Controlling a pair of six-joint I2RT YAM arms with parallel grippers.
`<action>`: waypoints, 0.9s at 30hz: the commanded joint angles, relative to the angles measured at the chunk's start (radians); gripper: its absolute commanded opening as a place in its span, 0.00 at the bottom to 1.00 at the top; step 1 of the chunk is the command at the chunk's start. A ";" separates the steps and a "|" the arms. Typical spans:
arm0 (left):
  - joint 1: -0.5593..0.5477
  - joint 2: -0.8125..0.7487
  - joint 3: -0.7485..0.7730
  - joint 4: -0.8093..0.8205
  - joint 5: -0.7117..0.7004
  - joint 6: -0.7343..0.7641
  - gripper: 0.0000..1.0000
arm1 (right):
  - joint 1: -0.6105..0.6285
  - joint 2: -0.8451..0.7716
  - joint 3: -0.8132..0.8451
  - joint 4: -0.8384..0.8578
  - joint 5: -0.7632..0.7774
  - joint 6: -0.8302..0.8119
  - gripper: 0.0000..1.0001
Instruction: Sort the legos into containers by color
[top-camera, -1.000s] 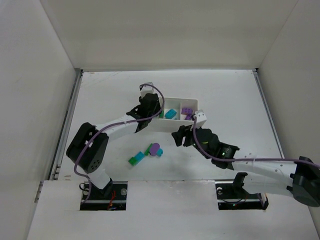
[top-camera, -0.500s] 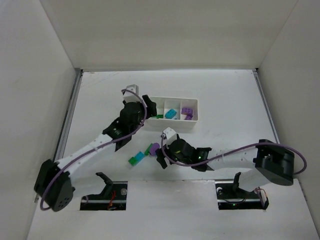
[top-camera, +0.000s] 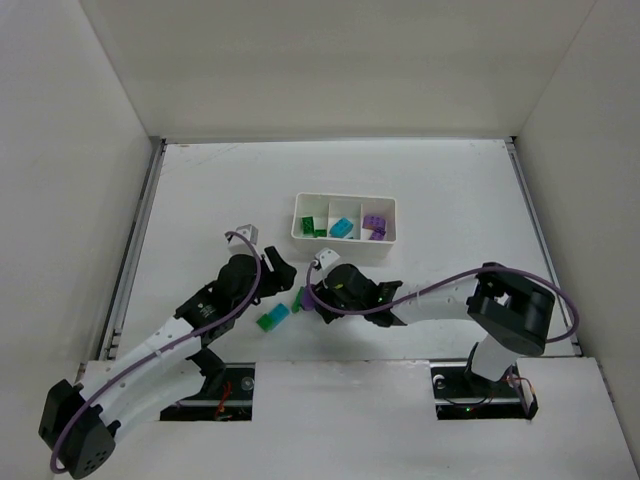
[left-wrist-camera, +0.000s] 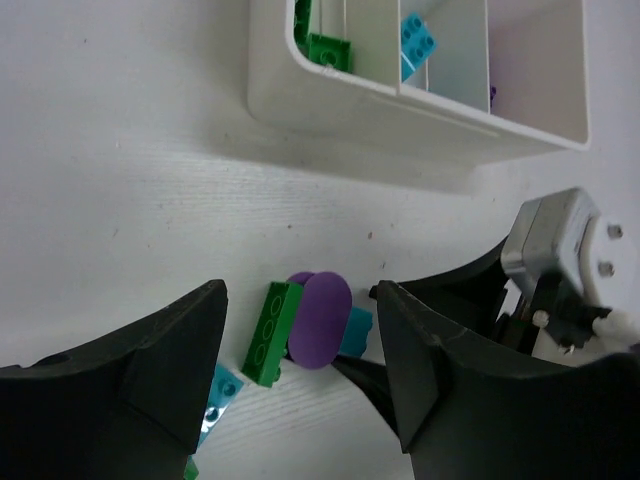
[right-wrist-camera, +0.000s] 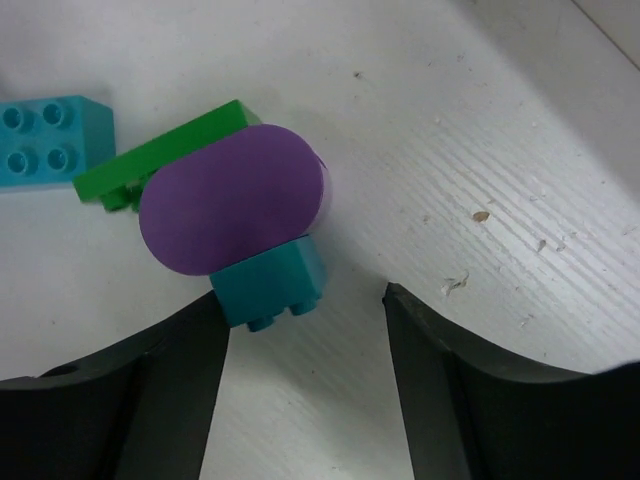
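Observation:
The white tray (top-camera: 345, 241) holds green legos (top-camera: 314, 226) in its left compartment, a teal one (top-camera: 342, 228) in the middle and purple ones (top-camera: 374, 224) on the right. Loose on the table lie a green brick (right-wrist-camera: 165, 155), a purple oval piece (right-wrist-camera: 235, 200) on a teal brick (right-wrist-camera: 270, 285), and a cyan brick (right-wrist-camera: 50, 140). My right gripper (right-wrist-camera: 305, 390) is open, right beside the teal brick, touching nothing. My left gripper (left-wrist-camera: 300, 370) is open above the same cluster (left-wrist-camera: 320, 320), holding nothing.
The tray's front wall (left-wrist-camera: 400, 115) stands just beyond the cluster. The two grippers (top-camera: 280, 272) (top-camera: 318, 297) are close together over the loose legos. A cyan-and-green piece (top-camera: 272, 318) lies nearer the arm bases. White walls enclose the table.
My left gripper has drawn back from the tray's left end toward the loose legos. My right gripper has moved from the tray's right end leftward to the same cluster.

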 joint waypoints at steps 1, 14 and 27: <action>0.004 -0.020 -0.016 -0.056 0.048 -0.034 0.59 | -0.003 0.018 0.050 0.022 -0.029 -0.022 0.64; 0.021 0.043 -0.033 -0.028 0.131 -0.038 0.64 | -0.002 0.024 0.036 0.071 -0.067 -0.042 0.36; 0.042 0.149 0.018 0.134 0.238 -0.142 0.75 | -0.002 -0.253 -0.074 0.062 -0.051 0.037 0.32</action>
